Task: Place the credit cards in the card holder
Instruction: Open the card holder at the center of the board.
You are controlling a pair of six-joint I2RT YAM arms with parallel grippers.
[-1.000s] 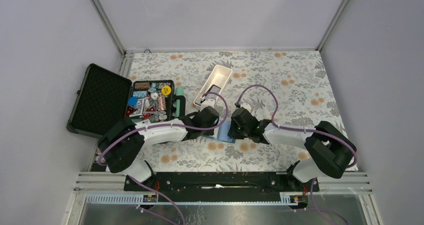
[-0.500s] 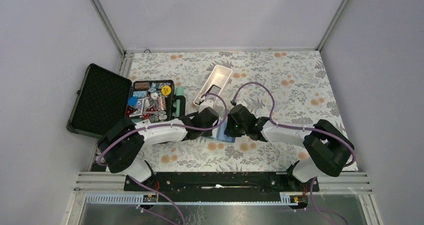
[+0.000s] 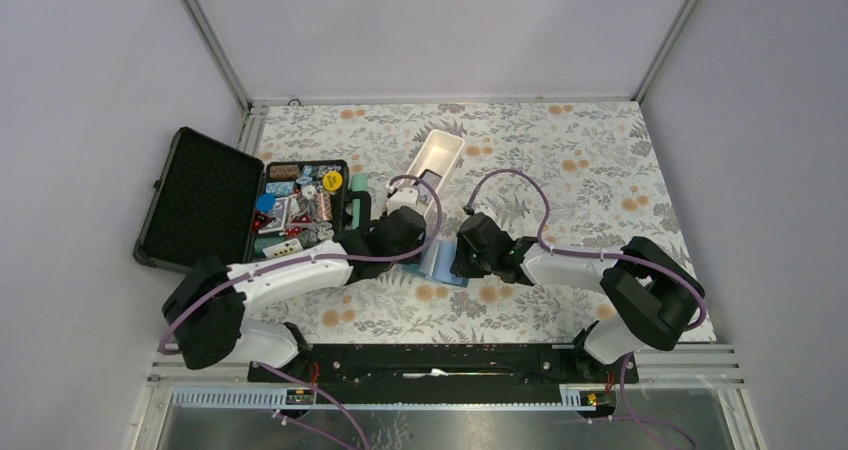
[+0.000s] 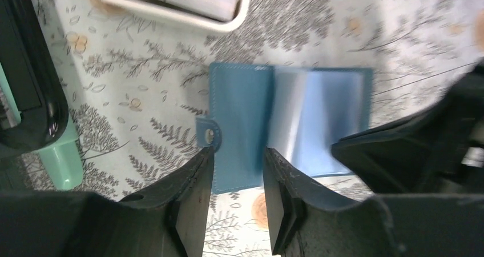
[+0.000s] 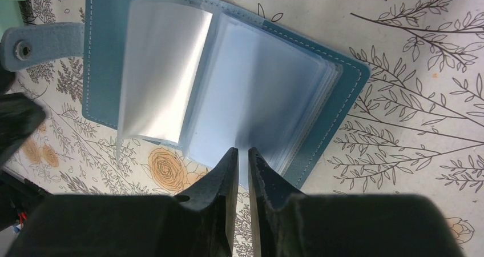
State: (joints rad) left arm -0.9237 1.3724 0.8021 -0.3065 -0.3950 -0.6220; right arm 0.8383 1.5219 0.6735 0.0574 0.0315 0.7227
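The teal-blue card holder (image 3: 438, 262) lies open on the floral cloth between my two grippers. Its cover and snap tab (image 4: 240, 125) show in the left wrist view, and its clear sleeves (image 5: 257, 91) in the right wrist view. One sleeve (image 5: 160, 68) is blurred in mid-swing. My left gripper (image 4: 237, 157) hovers open just short of the cover's near edge, holding nothing. My right gripper (image 5: 242, 152) is closed to a slit on the near edge of the sleeves. The credit cards are not clear to see; a dark flat shape (image 3: 431, 178) lies in the white tray.
The long white tray (image 3: 443, 148) lies just beyond the card holder. On the left, a black foam-lined case (image 3: 200, 198) stands open beside a compartment of colourful trinkets (image 3: 300, 205). A mint-green block (image 3: 357, 202) sits beside them. Both arm heads crowd the card holder.
My left gripper has widened and risen, and a clear sleeve is now swinging. My right gripper has edged left over the card holder.
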